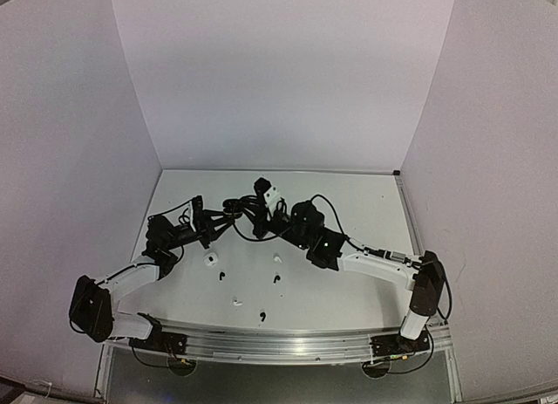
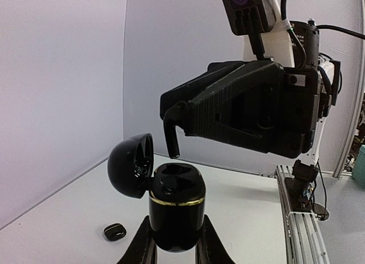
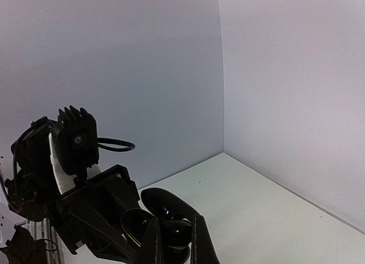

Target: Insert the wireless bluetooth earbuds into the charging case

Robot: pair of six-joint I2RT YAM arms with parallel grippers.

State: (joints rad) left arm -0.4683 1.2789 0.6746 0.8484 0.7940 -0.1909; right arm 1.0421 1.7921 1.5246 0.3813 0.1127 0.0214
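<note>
Soft even overhead light, pale walls (image 1: 279, 81) bright, only faint shadows on table (image 1: 370, 195). Top cam bends at edges (fisheye), small bits lack detail. Wrist cams fairly sharp; glossy charging case (image 2: 174, 215) shows small glare spots. Black earbud (image 2: 171, 137) pinched in my right gripper (image 2: 169, 109) reads as silhouette vs. bright bg.

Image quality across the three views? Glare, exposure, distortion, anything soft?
Top external: even light, walls bow from the wide lens, black arms merge into one mass. Left wrist: sharp; glare spots on the glossy charging case in the left gripper; black earbud pinched by the right gripper reads clearly against the wall. Right wrist: fingers and case near-silhouette, little detail.
</note>
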